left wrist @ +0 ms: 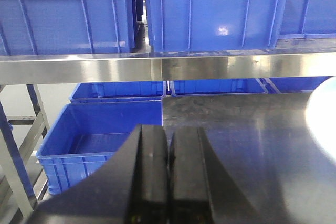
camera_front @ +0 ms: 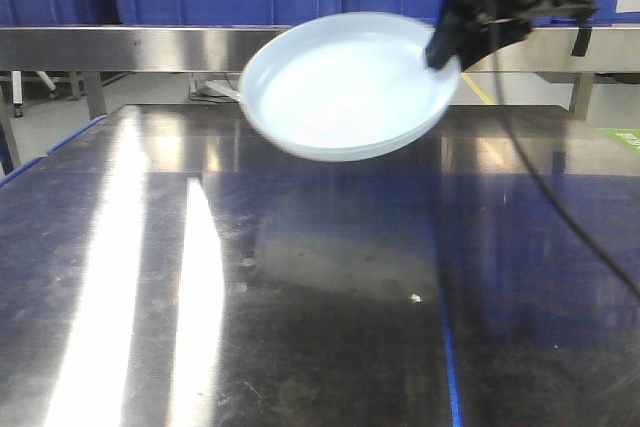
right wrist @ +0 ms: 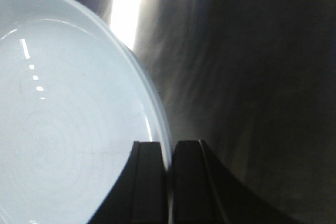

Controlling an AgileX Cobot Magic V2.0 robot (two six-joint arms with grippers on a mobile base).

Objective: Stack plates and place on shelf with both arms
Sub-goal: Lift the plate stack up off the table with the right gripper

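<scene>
Below the right claw [camera_front: 445, 47], a wide stretch of dark steel tabletop [camera_front: 300, 277]. Behind the claw, the long front rail of the shelf [camera_front: 120, 47], running level. Clamped shut on the right-hand rim of the stacked plates [camera_front: 345, 87], held tilted in the air to the claw's left, apart from the tabletop. Left claw [left wrist: 169, 132] pressed together, gripping nothing. Shelf rail straight ahead, blue crates [left wrist: 215, 11] above and beneath it, plate edge to its right.
</scene>
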